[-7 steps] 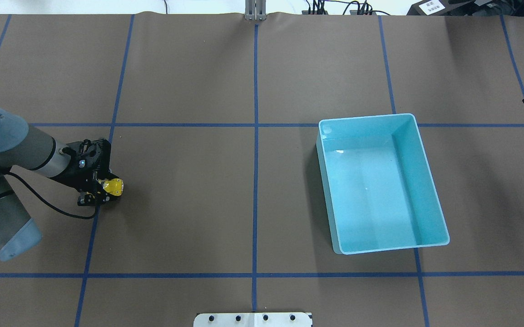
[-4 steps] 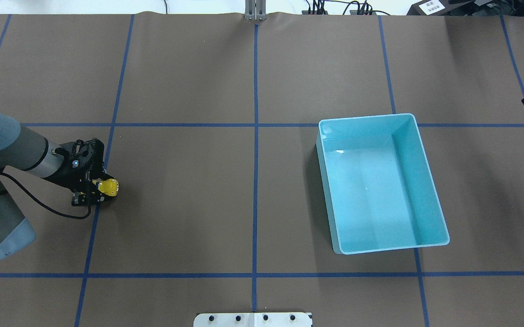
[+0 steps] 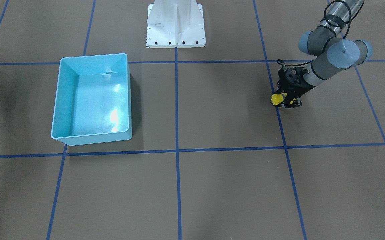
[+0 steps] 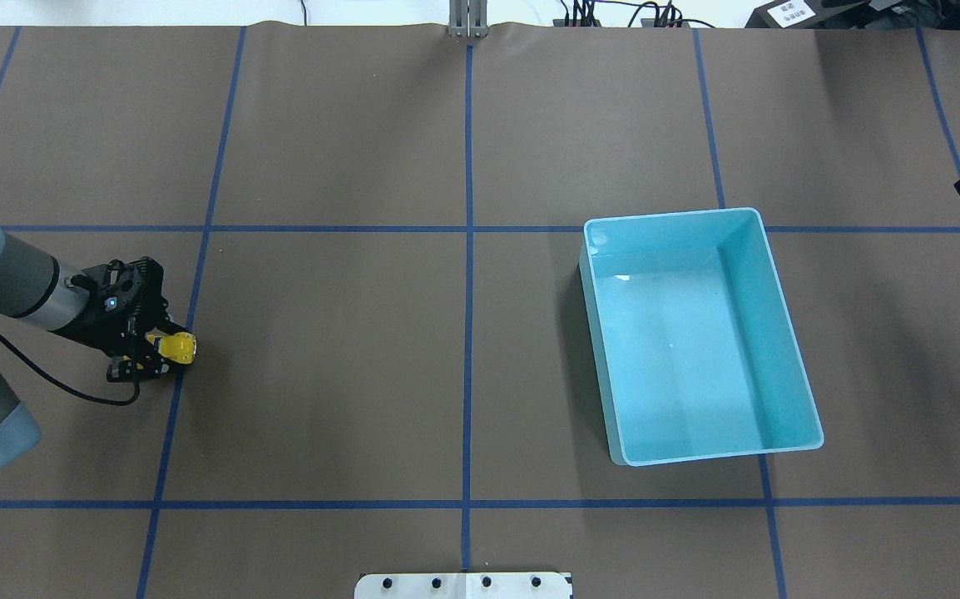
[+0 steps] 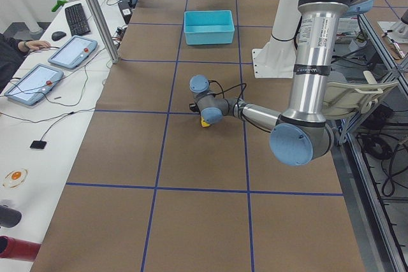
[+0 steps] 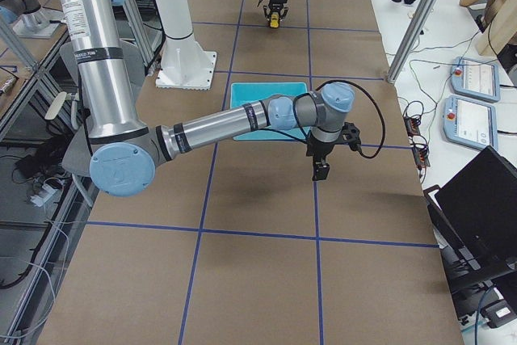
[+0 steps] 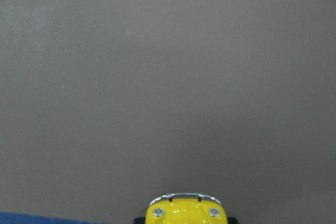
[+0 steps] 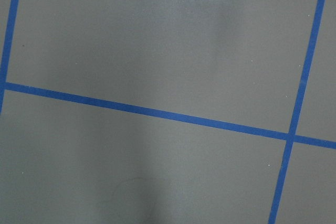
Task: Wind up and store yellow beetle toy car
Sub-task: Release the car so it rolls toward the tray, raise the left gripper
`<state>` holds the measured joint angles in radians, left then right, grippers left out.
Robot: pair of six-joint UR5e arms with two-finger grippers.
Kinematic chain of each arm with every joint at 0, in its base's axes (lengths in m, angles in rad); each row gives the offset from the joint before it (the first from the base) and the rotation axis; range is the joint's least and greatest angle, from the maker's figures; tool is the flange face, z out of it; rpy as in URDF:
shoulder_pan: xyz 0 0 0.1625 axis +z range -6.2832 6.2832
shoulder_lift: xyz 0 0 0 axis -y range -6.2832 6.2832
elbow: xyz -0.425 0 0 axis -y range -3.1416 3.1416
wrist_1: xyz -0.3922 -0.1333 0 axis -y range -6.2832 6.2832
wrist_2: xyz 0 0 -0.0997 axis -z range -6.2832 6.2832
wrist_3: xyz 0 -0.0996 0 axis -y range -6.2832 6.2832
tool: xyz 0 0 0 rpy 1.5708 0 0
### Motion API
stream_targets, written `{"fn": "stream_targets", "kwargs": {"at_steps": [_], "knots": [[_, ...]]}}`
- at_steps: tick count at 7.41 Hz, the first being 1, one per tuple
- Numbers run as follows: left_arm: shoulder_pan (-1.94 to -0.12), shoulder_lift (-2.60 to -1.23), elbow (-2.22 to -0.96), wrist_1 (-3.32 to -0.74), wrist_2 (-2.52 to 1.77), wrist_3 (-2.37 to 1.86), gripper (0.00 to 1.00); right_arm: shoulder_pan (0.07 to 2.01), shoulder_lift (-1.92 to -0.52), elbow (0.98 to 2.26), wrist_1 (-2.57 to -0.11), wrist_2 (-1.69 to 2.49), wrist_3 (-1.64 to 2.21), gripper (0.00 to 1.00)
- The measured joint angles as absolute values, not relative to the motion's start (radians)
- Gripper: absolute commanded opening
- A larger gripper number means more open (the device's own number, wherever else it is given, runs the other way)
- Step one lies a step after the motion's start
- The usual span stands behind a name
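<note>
Probably mid-wind-up, the left claw (image 4: 169, 351) grips the yellow beetle toy car (image 4: 180, 347) down at the bench (image 4: 347, 374), well apart from the light-blue bin (image 4: 671, 215), whither it must next travel.

Glossy yellow beetle toy car (image 4: 177, 348), pinched in the left gripper (image 4: 167, 350), nose pointing away from its wrist.

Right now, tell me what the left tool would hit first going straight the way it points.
Likely the brown table cover: the left tool, shut on the yellow beetle toy car, angles down at bare surface. The light-blue bin shows nowhere in its wrist view.
</note>
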<state>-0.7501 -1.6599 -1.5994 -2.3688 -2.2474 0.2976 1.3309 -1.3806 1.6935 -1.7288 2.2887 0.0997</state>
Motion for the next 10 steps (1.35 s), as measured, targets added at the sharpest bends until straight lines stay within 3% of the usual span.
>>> {"fn": "stream_targets", "kwargs": {"at_steps": [10], "knots": [[-0.79,-1.63,-1.617,-2.43,-2.258,0.189,1.0,1.33,-1.381,1.692,-1.729,2.289,0.101,1.0]]}}
